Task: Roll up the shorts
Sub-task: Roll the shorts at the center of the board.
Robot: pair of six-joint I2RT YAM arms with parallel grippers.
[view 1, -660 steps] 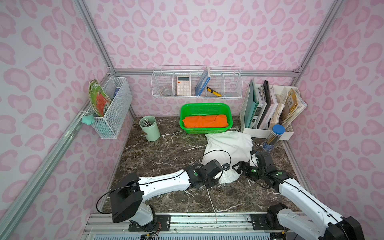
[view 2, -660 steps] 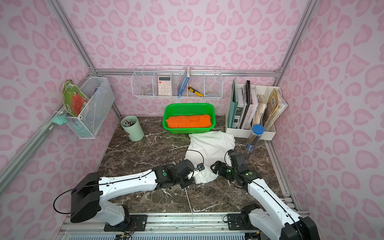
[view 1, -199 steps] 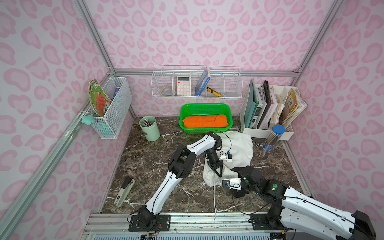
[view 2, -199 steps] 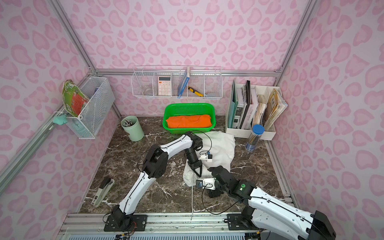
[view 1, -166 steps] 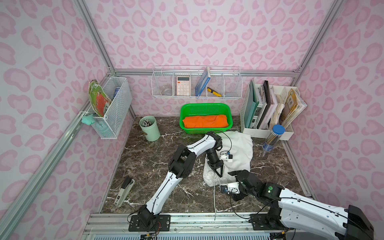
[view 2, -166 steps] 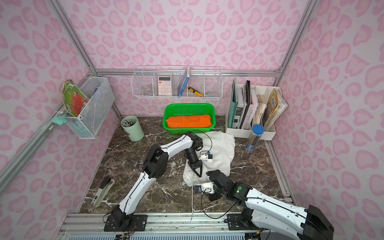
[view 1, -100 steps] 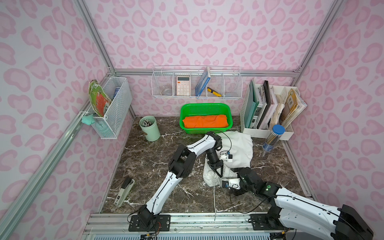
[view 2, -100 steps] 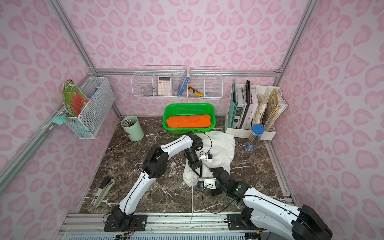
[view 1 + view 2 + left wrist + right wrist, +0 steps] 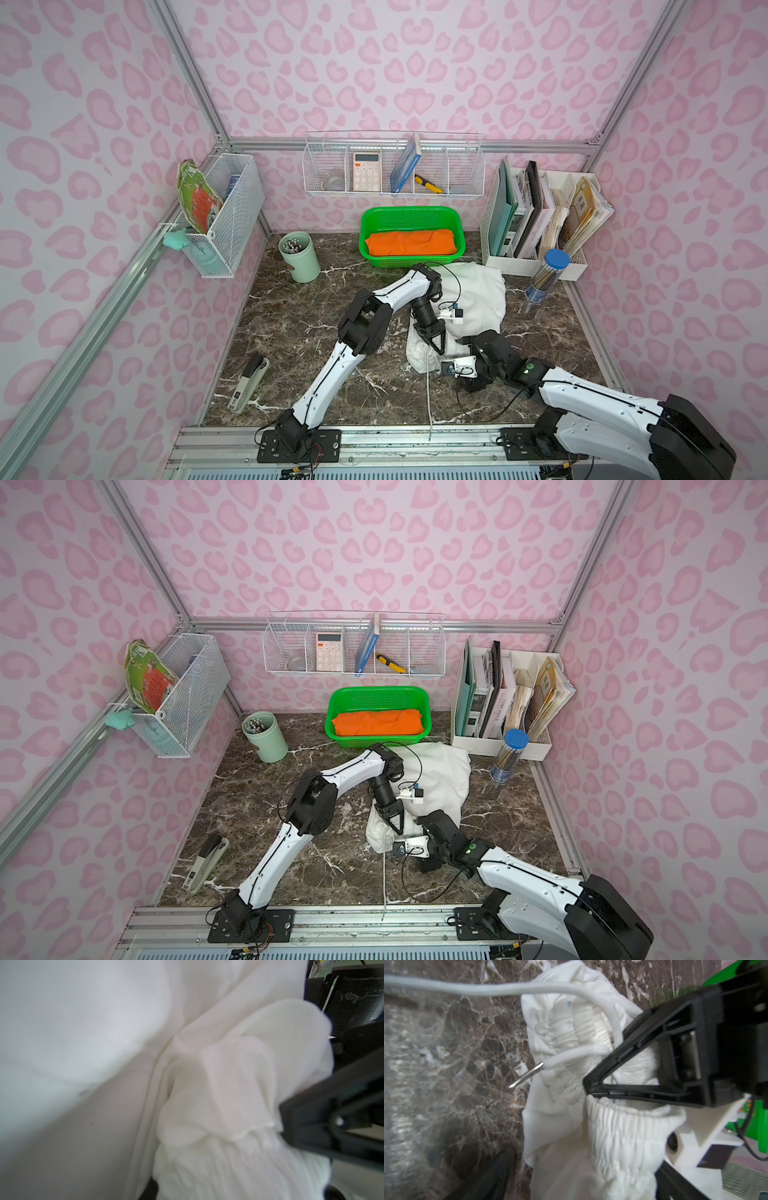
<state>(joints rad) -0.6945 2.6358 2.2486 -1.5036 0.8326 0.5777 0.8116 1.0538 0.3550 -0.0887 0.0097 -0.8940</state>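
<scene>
Here, left arm reached far over the table (image 9: 291, 332), elbow raised, wrist doubled back so the left gripper (image 9: 436, 345) pointed at the bunched waistband (image 9: 623, 1126) of the shorts (image 9: 478, 291); could not tell whether it pinched the fabric or sat loose. Right arm lay low, right gripper (image 9: 581, 1178) spread wide, fingers (image 9: 679, 1184) either side of that near end, not clamped. Shorts lay on the table just before the basket (image 9: 409, 212), drawstring (image 9: 429, 399) trailing toward the robot's base. Basket held an orange cloth (image 9: 411, 244); cup (image 9: 300, 266) held pens.
</scene>
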